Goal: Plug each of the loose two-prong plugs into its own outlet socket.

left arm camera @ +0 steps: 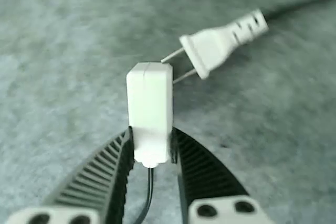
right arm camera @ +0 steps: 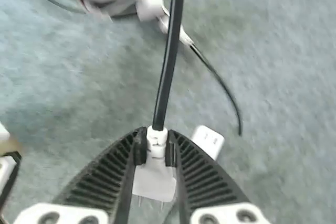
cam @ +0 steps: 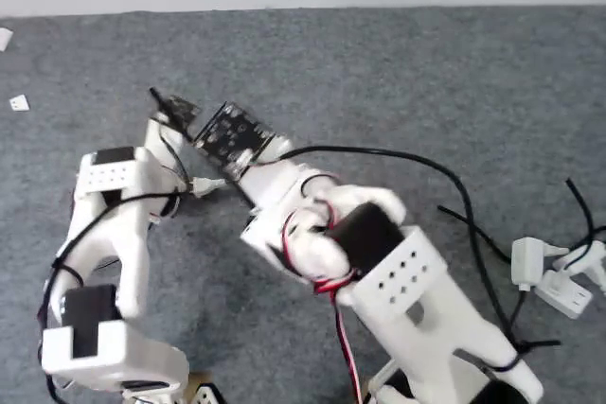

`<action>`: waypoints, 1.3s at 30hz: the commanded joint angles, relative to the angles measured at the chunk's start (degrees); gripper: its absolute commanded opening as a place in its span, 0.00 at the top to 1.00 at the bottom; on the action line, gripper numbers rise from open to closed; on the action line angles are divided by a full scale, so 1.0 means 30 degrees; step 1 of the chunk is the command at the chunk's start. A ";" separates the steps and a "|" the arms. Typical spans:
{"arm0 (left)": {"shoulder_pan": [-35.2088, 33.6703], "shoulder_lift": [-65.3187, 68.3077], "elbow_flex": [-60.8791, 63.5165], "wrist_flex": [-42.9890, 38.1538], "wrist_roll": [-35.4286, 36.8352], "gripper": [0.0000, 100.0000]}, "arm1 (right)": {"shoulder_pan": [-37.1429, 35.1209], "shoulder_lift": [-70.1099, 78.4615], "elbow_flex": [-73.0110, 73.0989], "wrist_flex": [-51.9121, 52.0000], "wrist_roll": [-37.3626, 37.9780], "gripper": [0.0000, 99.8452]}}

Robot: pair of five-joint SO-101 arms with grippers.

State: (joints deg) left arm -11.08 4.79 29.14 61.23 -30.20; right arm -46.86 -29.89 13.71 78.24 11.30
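Note:
My left gripper (left arm camera: 151, 153) is shut on a white outlet socket block (left arm camera: 149, 106), with a thin black cable running from the block's near end. A white two-prong plug (left arm camera: 218, 45) lies tilted at the block's far end, its prongs meeting the block's corner at an angle. My right gripper (right arm camera: 155, 153) is shut on another plug, and its black cable (right arm camera: 169, 51) runs away from the fingers. In the high view the first plug (cam: 208, 185) sits between the two arms' tips at the left centre of the grey carpet.
A white slotted block (right arm camera: 208, 140) shows just past my right fingers. Several white plugs and sockets (cam: 559, 286) with black cables lie at the carpet's right edge. A thick black cable (cam: 454, 196) arcs across the middle. Paper scraps (cam: 19, 102) lie far left.

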 commanded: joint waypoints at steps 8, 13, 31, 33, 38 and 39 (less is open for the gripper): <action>0.1788 -0.5451 0.6755 -0.2374 -0.2813 0.99 | 0.0542 -0.0073 0.1700 -0.2711 -0.0410 0.99; 0.2286 -0.8674 0.9538 -0.3634 -0.3194 0.99 | 0.0630 0.0103 0.2256 -0.3473 -0.0410 0.99; 0.3253 -1.8930 1.6278 -0.4777 -0.4454 0.99 | 0.0513 0.2037 0.2755 -0.4322 -0.0938 0.99; 0.3604 -1.9487 1.6630 -0.4835 -0.4454 0.99 | 0.0571 0.2183 0.2842 -0.4615 -0.0938 0.99; 0.3663 -1.9751 1.6806 -0.5890 -0.3429 0.99 | 0.1158 0.2418 0.3223 -0.4996 -0.0908 0.99; 0.3575 -1.9810 1.6952 -0.6505 -0.2784 0.99 | 0.1480 0.2418 0.3634 -0.5495 -0.0762 0.99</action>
State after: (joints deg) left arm -2.64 -52.53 79.96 46.99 -42.33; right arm -44.92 -23.38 23.65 65.41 9.10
